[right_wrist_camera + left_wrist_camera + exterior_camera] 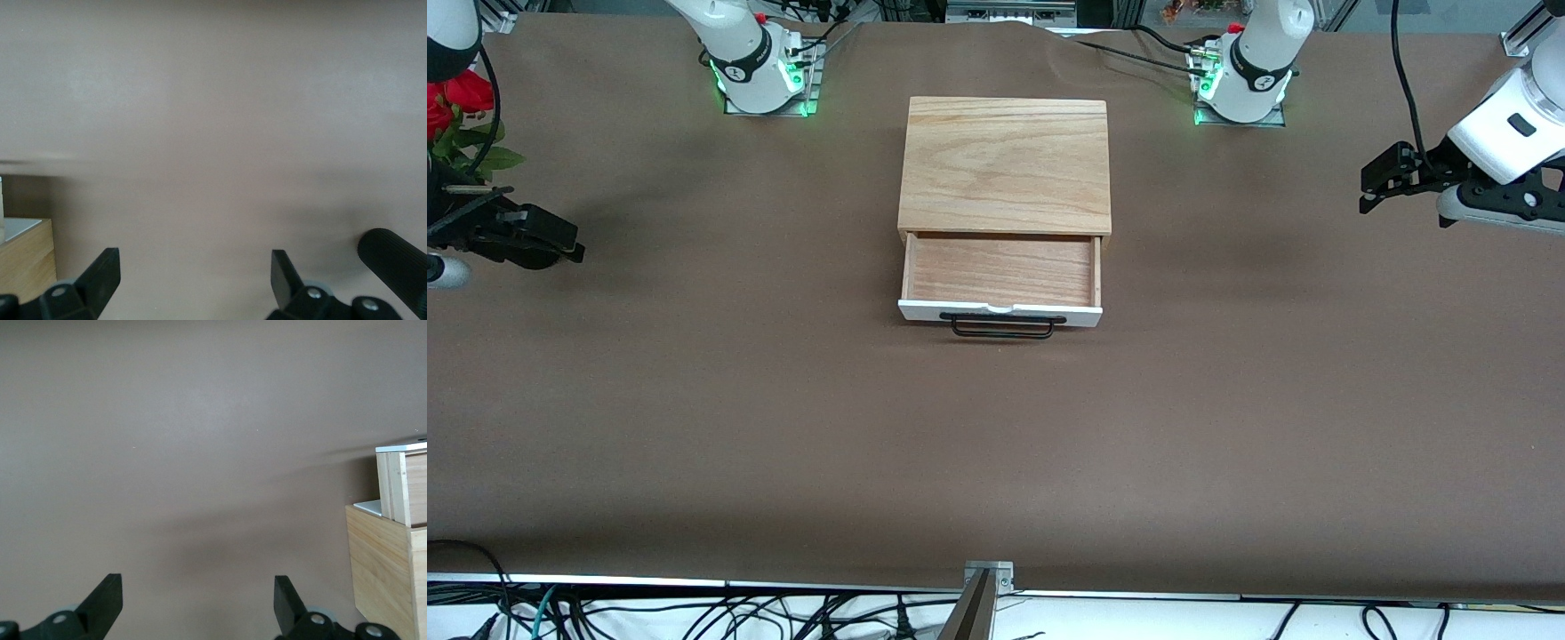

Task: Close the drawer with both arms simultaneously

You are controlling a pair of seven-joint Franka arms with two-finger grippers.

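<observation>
A brown cloth-covered desk; red flowers with green leaves at the right arm's end; black cables along its near edge.

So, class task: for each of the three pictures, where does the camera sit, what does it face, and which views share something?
Front view: high across the table, facing both bases; open drawer mid-table, left pincer and right pincer at the table ends.
Left wrist view: on the left arm, facing tablecloth; open left pincer.
Right wrist view: the same, open right pincer.
Shared: the drawer's box corner in all three.

Robotics lab: bolted arm bases, brown-covered table, loose cables.
</observation>
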